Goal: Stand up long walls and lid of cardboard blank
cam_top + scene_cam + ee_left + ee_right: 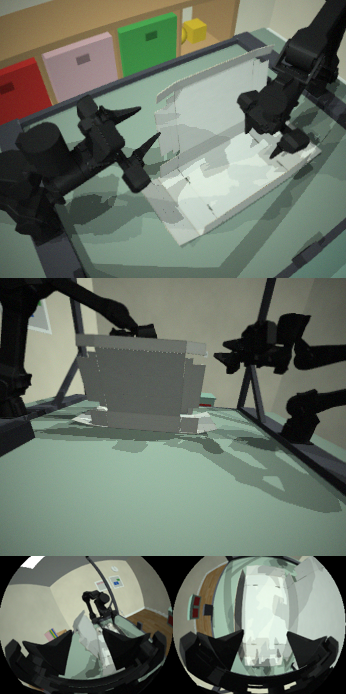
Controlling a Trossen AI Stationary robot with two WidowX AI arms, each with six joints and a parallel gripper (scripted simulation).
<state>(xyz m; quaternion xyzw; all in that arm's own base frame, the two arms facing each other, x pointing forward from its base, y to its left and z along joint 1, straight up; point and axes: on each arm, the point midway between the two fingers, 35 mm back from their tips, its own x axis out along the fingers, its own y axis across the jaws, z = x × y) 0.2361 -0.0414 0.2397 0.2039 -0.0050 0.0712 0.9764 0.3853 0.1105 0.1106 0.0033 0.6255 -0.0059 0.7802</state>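
Note:
The cardboard blank lies with its base flat on the table. Its far long wall stands upright, and a narrow strip along the top edge bends over. The near long wall stands upright too. My left gripper is open, level with the wall's left end, its fingertips just short of the end flap. My right gripper is open and points down over the base's right end, holding nothing. The right wrist view shows the base between its spread fingers. The left wrist view shows the blank ahead.
A shelf behind the table holds a red bin, a pink bin, a green bin and a yellow cube. A raised dark rim runs round the table top.

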